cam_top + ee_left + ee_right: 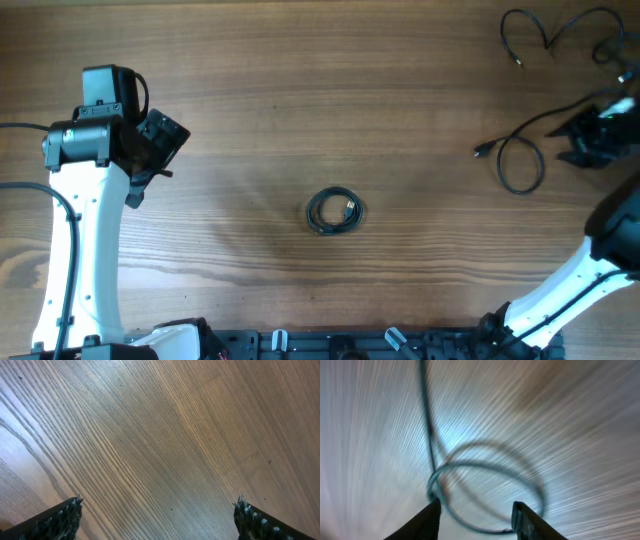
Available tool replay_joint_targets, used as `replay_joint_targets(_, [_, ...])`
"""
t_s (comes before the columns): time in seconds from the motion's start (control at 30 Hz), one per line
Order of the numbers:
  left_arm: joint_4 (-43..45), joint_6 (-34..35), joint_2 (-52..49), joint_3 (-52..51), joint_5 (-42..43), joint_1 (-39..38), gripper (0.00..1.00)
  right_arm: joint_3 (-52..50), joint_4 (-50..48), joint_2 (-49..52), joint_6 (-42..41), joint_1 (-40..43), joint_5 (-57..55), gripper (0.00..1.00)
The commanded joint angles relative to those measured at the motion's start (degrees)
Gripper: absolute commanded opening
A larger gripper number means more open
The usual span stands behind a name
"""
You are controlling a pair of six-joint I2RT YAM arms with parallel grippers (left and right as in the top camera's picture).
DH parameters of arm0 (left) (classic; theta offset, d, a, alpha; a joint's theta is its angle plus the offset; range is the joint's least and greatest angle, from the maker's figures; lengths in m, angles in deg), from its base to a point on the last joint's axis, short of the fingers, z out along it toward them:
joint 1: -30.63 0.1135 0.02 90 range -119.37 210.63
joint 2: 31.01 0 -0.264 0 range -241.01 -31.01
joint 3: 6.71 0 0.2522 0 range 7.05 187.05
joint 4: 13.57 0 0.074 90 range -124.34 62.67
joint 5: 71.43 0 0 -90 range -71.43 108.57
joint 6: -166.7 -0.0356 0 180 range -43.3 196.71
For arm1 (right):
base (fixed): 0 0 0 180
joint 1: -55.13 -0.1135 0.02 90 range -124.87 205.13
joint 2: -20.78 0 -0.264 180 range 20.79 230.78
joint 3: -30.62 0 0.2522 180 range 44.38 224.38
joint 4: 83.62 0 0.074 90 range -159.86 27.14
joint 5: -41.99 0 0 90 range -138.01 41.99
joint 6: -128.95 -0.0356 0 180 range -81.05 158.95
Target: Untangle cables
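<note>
**Overhead and wrist views: untangling cables.** Three cables lie on the table (300,90). A tight coil (335,211) sits at centre, touched by nothing. A looped cable (520,165) lies near the right edge, with its plug end (481,152) pointing towards the centre. A far cable (545,35) is spread in open curves in the upper right corner, apart from the loop.

The right gripper (476,520) hangs low over the looped cable with its jaws half apart and nothing clamped between them. That wrist view is blurred, so it cannot be told whether one finger brushes the strand. The left gripper (157,520) is spread fully wide and empty over bare wood, well apart from the coil.

**Step in hand (judged):** taking up the looped cable to draw it straight. The jaws should close on a single strand beside the crossing, not on both strands. The pull should run low and towards the plug end so that the loop opens rather than tightens. It should also keep clear of the far cable. The coil looks like the harder job, and it probably needs one gripper to pin it while the other draws an end.

**Surface and room:** the table is smooth wood grain, and the thin cords lie flat on it, so the fingertips must come right down to the surface. There is plenty of bare table around the coil. The right corner is crowded and lies close to the frame's edge.
</note>
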Motion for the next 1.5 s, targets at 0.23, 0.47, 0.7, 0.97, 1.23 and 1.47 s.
replay_joint_targets(0.23, [0.0,-1.11,-0.2,0.07,0.07,0.33,1.0,-5.01,5.77,-0.92,6.32,-18.01,-12.28,0.97])
replay_joint_targets(0.47, [0.0,-1.11,-0.2,0.07,0.07,0.33,1.0,-9.46,-0.74,-0.92,5.18,-20.28,-11.78,0.55])
replay_joint_targets(0.7, [0.0,-1.11,-0.2,0.07,0.07,0.33,1.0,-9.46,-10.03,-0.7,2.54,-23.52,-12.39,0.11])
replay_joint_targets(0.97, [0.0,-1.11,-0.2,0.07,0.07,0.33,1.0,2.38,1.18,-4.02,10.23,-22.32,-17.9,0.7])
replay_joint_targets(1.23, [0.0,-1.11,-0.2,0.07,0.07,0.33,1.0,-11.3,-6.97,-4.31,16.98,-16.0,-16.98,0.9])
replay_joint_targets(1.47, [0.0,-1.11,-0.2,0.07,0.07,0.33,1.0,-24.17,-21.18,-4.2,20.44,-16.52,-11.96,0.57])
